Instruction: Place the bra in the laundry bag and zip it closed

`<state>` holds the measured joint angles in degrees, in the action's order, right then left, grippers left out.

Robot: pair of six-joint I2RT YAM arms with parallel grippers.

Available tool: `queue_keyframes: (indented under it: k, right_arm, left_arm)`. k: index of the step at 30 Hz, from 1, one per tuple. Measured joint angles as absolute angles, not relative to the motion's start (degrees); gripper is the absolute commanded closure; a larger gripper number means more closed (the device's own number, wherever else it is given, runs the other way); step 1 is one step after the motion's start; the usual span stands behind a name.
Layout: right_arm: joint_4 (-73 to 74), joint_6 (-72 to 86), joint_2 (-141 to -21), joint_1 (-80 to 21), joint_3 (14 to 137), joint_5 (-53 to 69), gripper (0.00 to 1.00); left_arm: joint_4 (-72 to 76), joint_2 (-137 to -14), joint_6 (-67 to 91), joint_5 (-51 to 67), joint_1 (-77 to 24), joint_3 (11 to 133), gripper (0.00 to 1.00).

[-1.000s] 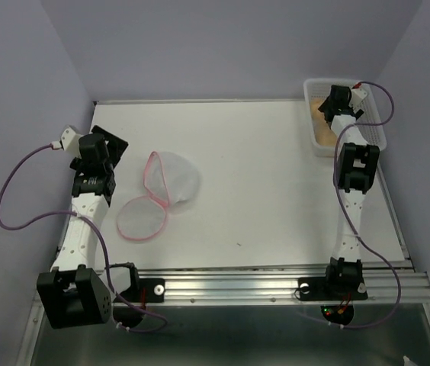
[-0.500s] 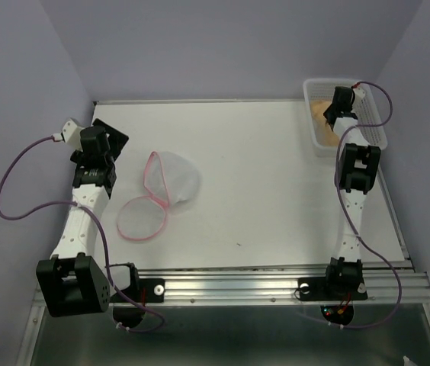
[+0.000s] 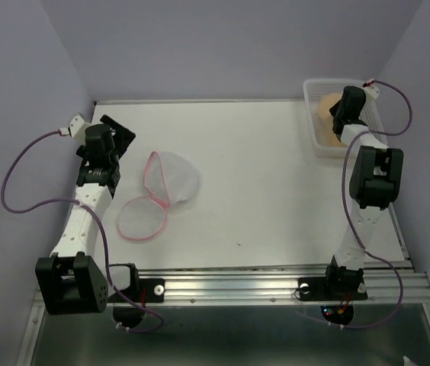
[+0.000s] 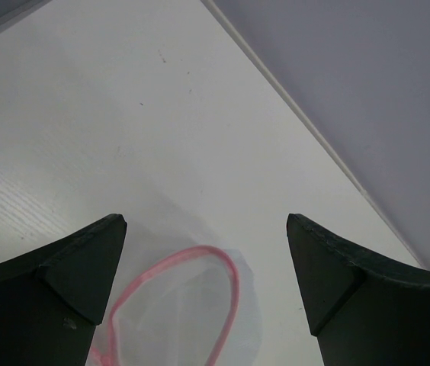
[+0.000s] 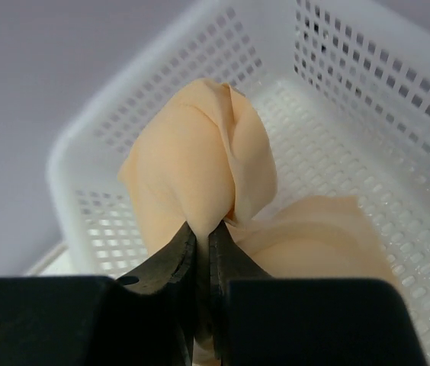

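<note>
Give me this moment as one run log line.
step: pickup | right gripper: shut on bra fold over basket | left gripper: open, beside laundry bag, holding nothing | laundry bag: lying open, empty

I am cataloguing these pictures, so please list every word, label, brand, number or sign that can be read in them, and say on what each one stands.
None: no text can be read in any view.
The bra, the white basket and the laundry bag show no print, label or number.
</note>
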<state>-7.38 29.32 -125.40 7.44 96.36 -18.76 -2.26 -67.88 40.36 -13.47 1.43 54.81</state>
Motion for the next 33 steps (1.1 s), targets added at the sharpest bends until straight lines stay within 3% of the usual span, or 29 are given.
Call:
queue_keyframes:
  k: [8, 15, 25, 33]
  right_arm:
    - [-18.7, 24.3, -109.7, 3.5, 88.7, -15.9, 0.98]
    - [-17.7, 17.3, -102.6, -3.2, 86.8, -2.2, 0.94]
    - [-17.7, 20.3, -103.0, -16.8, 86.7, 25.9, 0.92]
    - [-42.1, 40.3, -108.6, -21.0, 77.4, 40.0, 0.88]
  left_arm:
    - [-0.4, -68.3, 39.7, -13.2, -1.1, 54.8, 0.01]
    - [1.9, -68.6, 39.4, -12.7, -4.0, 54.8, 0.01]
    - [3.6, -67.3, 39.5, -12.0, -5.5, 53.8, 0.01]
    - [3.6, -63.0, 39.9, -12.0, -5.5, 51.7, 0.01]
